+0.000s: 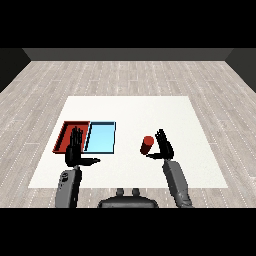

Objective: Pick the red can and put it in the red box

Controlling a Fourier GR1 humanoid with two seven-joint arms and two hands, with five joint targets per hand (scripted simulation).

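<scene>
Nearest you, the left hand hovers with straight, spread fingers over the near edge of the red tray, beside the light blue tray. The right hand is open, fingers straight, just beside the upright red can standing mid-table.

No readable text, label or number anywhere.

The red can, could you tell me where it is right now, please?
In the head view, the red can stands right of centre on the table, just left of the right hand and well right of the blue tray.
</scene>
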